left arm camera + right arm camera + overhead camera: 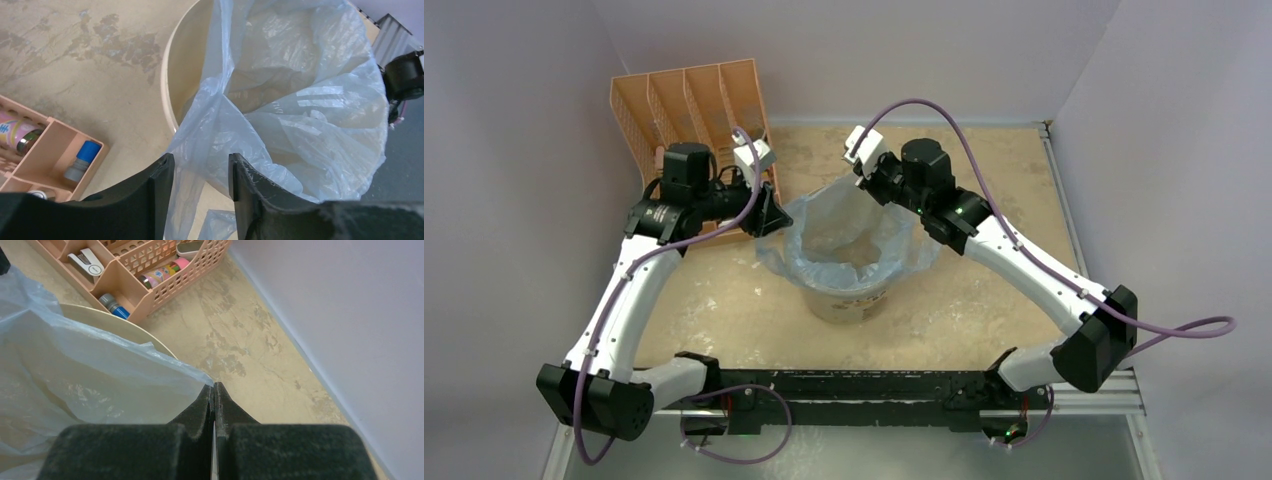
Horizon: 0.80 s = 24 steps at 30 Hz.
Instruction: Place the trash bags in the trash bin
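The cream trash bin [852, 300] stands mid-table, and the thin light-blue trash bag [844, 228] lines it, spilling over its rim. My left gripper [776, 213] is at the bin's left rim. In the left wrist view it [199, 167] is open, with loose bag film [300, 100] hanging past the gap over the bin's wall [175, 75]. At the back rim my right gripper [864, 172] holds the bag up. The right wrist view shows it [214, 386] shut on the bag's edge [75, 370], above the bin's rim [115, 322].
An orange slotted rack [689, 100] stands at the back left, just behind my left arm. It holds small items such as a stapler [85, 262] and bottles [82, 160]. Pale walls enclose the table at the back and sides [350, 315].
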Each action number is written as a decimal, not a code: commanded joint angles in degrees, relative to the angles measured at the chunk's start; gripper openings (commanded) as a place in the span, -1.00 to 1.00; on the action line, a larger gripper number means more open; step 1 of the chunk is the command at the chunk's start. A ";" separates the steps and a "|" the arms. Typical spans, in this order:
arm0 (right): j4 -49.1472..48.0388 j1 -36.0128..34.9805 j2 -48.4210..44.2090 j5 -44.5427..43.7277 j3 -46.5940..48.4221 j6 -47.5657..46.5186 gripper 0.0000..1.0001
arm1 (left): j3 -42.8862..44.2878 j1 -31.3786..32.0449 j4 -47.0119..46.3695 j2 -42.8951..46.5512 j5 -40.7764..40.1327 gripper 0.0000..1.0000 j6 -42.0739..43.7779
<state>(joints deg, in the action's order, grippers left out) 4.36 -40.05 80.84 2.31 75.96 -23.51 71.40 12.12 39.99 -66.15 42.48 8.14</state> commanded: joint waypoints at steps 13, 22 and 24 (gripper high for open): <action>-1.54 0.29 -2.04 0.42 1.76 0.13 -1.00 | -1.26 -4.75 -6.11 -1.89 8.09 0.11 1.01; -2.21 0.26 -0.97 -0.18 1.95 0.33 -1.00 | -1.72 -7.98 -5.86 -2.81 15.13 -0.29 1.99; -3.22 0.27 -0.79 -1.02 2.00 1.07 -1.00 | -2.14 -8.27 -6.59 -2.94 12.81 -0.59 0.99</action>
<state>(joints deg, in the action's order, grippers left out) 4.34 -40.05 80.84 2.50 75.96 -23.53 69.36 4.51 36.10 -69.12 52.84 8.54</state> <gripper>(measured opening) 0.004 0.317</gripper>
